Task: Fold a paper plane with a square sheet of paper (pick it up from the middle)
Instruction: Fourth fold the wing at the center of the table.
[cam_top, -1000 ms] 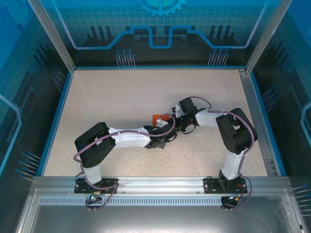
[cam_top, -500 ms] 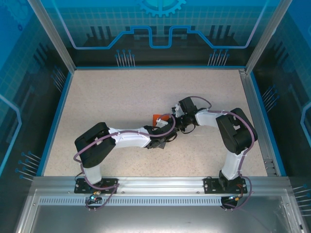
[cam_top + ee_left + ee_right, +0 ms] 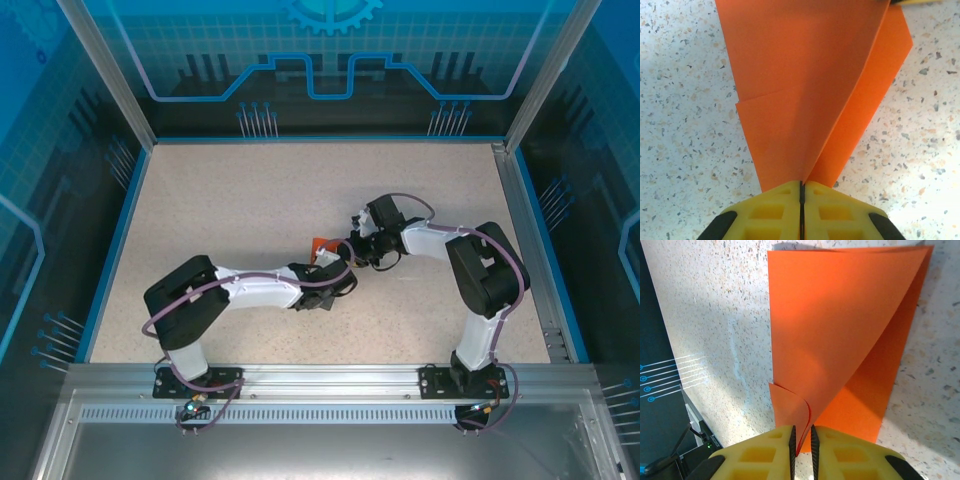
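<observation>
orange paper point(image 3: 321, 245) lies near the middle of the speckled table point(image 3: 220, 200) in the top view, mostly hidden under the two wrists. the left gripper point(image 3: 325, 262) reaches it from the near left and the right gripper point(image 3: 347, 246) from the right. the two tips sit close together over it. from this height i cannot tell how either one's fingers stand.

in the left wrist view, the paper point(image 3: 805, 90) is a folded wedge, wide at the far end and narrowing toward the camera. one layer overlaps another along a slanted crease. its narrow end runs into the seam of the left gripper point(image 3: 801, 187). the yellow fingers point(image 3: 772, 210) are pressed together on it, with no gap to see. the table point(image 3: 685, 125) shows on both sides.

in the right wrist view, the paper point(image 3: 835, 330) fans out above the right gripper point(image 3: 801, 432), and a flap is lifted so that it casts a shadow on the table point(image 3: 730, 315). a small curled corner point(image 3: 790, 405) sits just at the tips. the yellow fingers point(image 3: 765, 450) stand a thin slit apart, with the paper's edge inside the slit. i cannot tell whether they press on it.
</observation>
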